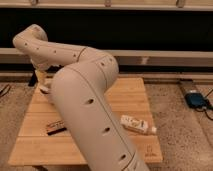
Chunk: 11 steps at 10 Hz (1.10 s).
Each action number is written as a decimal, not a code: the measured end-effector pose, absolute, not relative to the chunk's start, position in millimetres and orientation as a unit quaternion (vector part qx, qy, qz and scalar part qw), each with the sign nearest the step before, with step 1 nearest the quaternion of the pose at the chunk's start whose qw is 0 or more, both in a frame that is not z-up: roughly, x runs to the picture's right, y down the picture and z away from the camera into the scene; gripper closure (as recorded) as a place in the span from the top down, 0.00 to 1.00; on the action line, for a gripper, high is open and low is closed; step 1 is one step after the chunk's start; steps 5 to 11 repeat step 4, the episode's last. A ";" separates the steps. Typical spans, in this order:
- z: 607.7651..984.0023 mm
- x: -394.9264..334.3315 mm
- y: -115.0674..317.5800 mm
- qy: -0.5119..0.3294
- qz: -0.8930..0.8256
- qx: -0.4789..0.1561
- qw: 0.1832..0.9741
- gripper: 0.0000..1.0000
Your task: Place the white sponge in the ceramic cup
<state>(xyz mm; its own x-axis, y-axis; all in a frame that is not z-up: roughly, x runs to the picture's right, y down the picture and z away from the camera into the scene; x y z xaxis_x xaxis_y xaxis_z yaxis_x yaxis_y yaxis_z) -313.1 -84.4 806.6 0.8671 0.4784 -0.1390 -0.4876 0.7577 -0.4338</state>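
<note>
My arm (pixel 85 95) bends across the middle of the view and hides much of the wooden table (pixel 132 97). My gripper (pixel 42 80) hangs down at the table's far left edge, well above the board. A small pale thing (pixel 45 90) shows right under it; I cannot tell whether it is the white sponge or the ceramic cup. No other sponge or cup shows; the arm may hide them.
A dark block with an orange label (pixel 55 127) lies at the front left of the table. A white elongated bottle-like object (pixel 135 124) lies at the front right. A blue device (pixel 196 99) with a cable lies on the floor at right. A dark wall with a ledge runs behind.
</note>
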 end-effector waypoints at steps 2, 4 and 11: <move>807.6 -308.6 -86.0 0.007 0.266 -0.236 0.935 0.80; 806.1 -312.4 -83.7 0.004 0.266 -0.239 0.934 0.80; 806.1 -312.4 -83.7 0.004 0.266 -0.239 0.934 0.80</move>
